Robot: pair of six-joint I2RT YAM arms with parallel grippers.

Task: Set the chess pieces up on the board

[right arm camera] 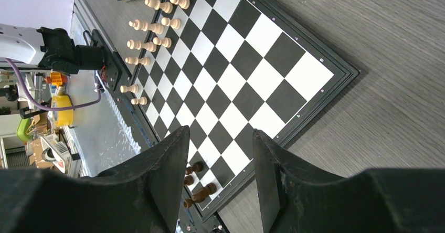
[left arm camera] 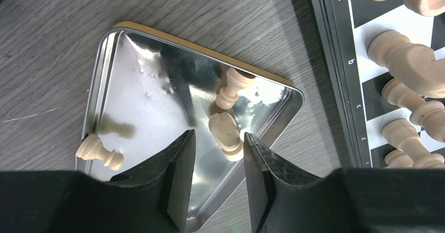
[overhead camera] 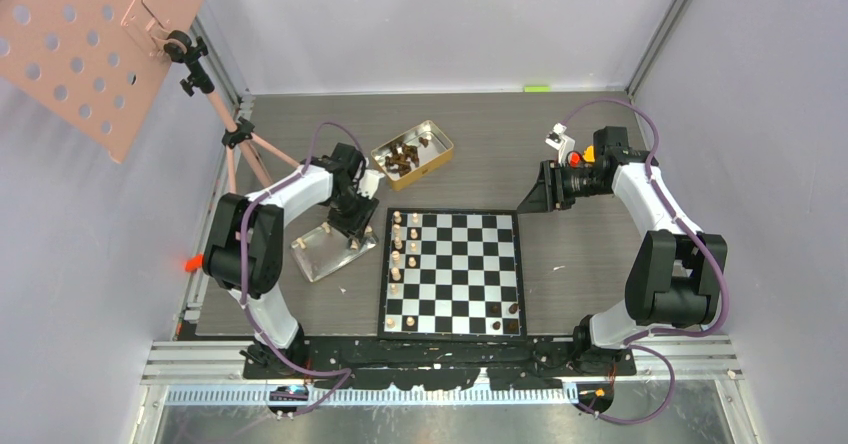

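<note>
The black-and-white board (overhead camera: 455,264) lies in the middle of the table. Several pale pieces (overhead camera: 400,249) stand along its left side, and a few dark pieces (overhead camera: 505,316) at its near right corner. My left gripper (left arm camera: 218,136) is open and low over a shiny metal tray (left arm camera: 141,86) left of the board. Four pale pieces lie in the tray. One (left arm camera: 226,134) lies between my fingertips, close to the right finger; a pawn (left arm camera: 231,88) and two other pieces lie apart. My right gripper (right arm camera: 220,133) is open and empty above the board's far right corner (right arm camera: 309,75).
A gold tin (overhead camera: 412,151) holding dark pieces sits behind the board. A tripod (overhead camera: 245,144) with a pink perforated panel stands at the far left. The board edge with pale pieces (left arm camera: 404,60) is just right of the tray.
</note>
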